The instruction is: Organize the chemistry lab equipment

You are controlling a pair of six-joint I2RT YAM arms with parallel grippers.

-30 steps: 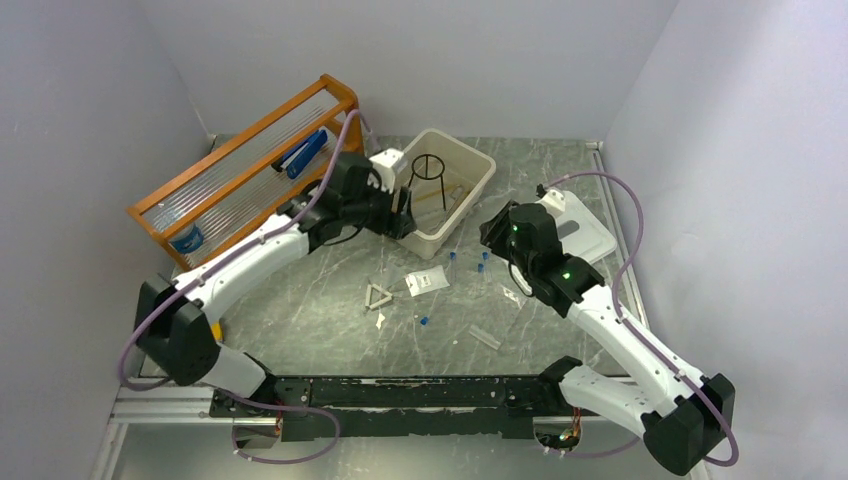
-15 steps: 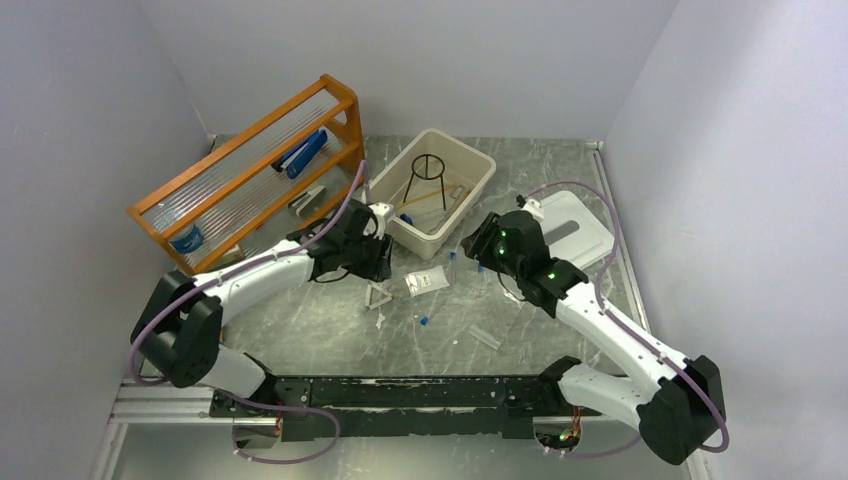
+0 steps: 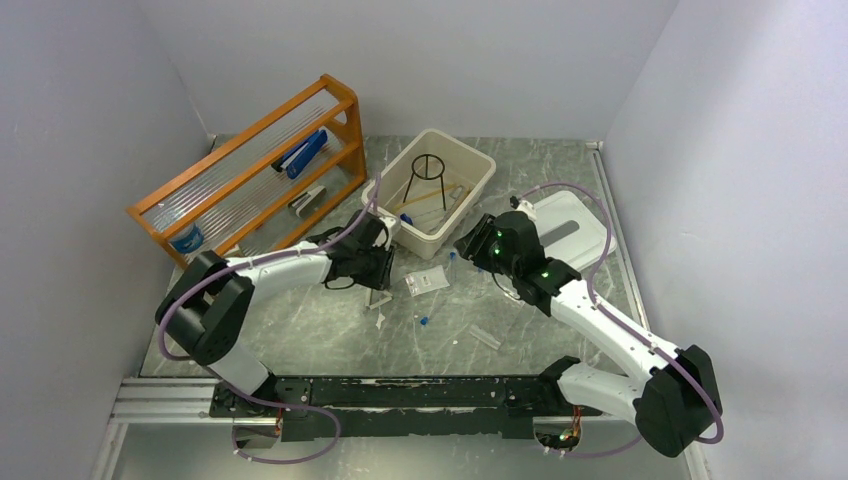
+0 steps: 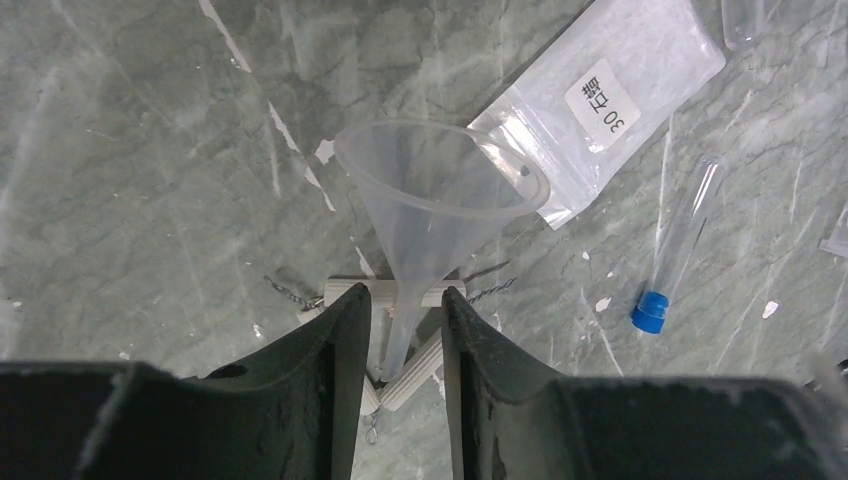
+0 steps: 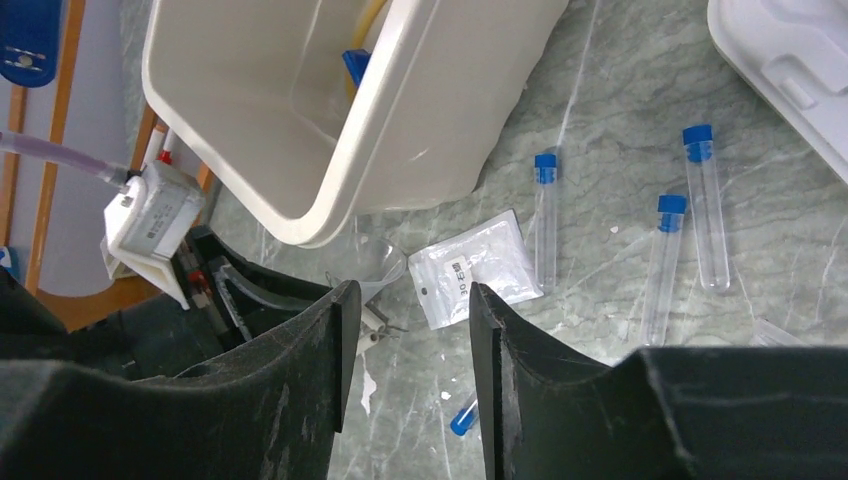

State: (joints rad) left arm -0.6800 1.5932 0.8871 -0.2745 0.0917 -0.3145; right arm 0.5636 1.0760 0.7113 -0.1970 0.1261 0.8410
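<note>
My left gripper (image 4: 405, 305) is low over the wire triangle (image 4: 345, 292), jaws narrowly open. The stem of a clear plastic funnel (image 4: 440, 190) runs between its fingers with a small gap on each side. In the top view this gripper (image 3: 385, 272) is just left of the white packet (image 3: 427, 281). My right gripper (image 5: 405, 300) is open and empty, hovering above the table by the tub's near corner (image 3: 468, 247). Below it lie the packet (image 5: 475, 270) and a blue-capped vial (image 5: 462, 420). Three more vials (image 5: 665, 250) lie to its right. The black ring tripod (image 3: 428, 175) and tan tubing (image 3: 420, 203) are in the beige tub (image 3: 470, 160).
The orange rack (image 3: 250, 170) stands at the back left. The white lid (image 3: 575, 225) lies right of the tub, behind my right arm. A clear flat piece (image 3: 485, 337) lies near the front. The two grippers are close together near the tub's front corner (image 5: 330, 220).
My left gripper has come from the tub's near-left side down and toward me to the triangle and funnel. My right gripper has shifted left toward the tub.
</note>
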